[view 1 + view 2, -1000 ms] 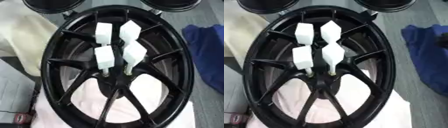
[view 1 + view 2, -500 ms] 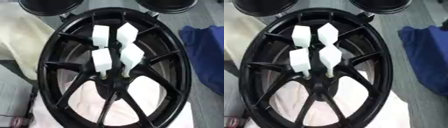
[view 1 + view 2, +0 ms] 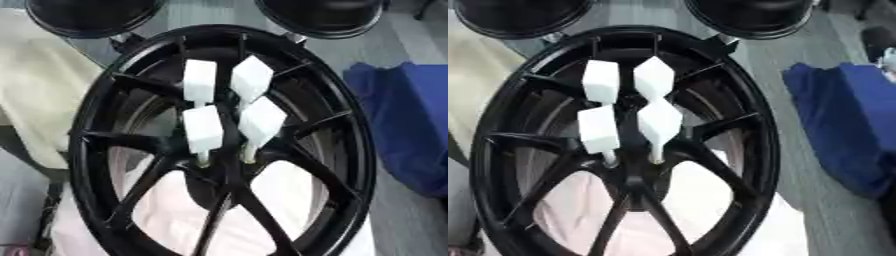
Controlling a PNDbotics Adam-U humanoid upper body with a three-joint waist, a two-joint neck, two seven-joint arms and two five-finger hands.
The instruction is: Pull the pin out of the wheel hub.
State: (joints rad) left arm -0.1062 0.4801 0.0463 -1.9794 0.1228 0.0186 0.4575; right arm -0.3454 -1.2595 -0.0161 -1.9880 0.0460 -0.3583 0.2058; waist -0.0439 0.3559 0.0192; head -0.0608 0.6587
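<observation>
- Cream cloth (image 3: 39, 100) covers the left side of the scene, running under the left rim of the wheel.
- Pale pink cloth (image 3: 175, 215) shows through the lower spokes, beneath the bottom half of the wheel.
- Black wheel hub (image 3: 87, 145) fills the middle of both views, lying flat with its thin spokes running out from a dark centre.
- Four white blocks stand up from the hub's centre area, set two by two; each appears to sit on a thin pale stem that goes down into the hub.
- The upper left white block (image 3: 199, 81) is roughly upright, and the lower left white block (image 3: 202, 129) sits just below it, its stem (image 3: 203, 160) reaching the hub near the centre.
- The upper right white block (image 3: 252, 78) is tilted so a corner points up, and the lower right white block (image 3: 262, 121) leans a little to the right above its own stem.
- These stemmed blocks look like the pins; all four are seated in the hub.
- Two round black objects (image 3: 87, 15) lie at the top edge, one left and one right, just beyond the wheel's rim.
- Blue cloth (image 3: 850, 120) lies on the grey surface to the right, apart from the wheel.
- The right robot hand shows at the top right edge of the right view, open and released; the left hand shows in neither view, so whether it is released or grasping cannot be told.
</observation>
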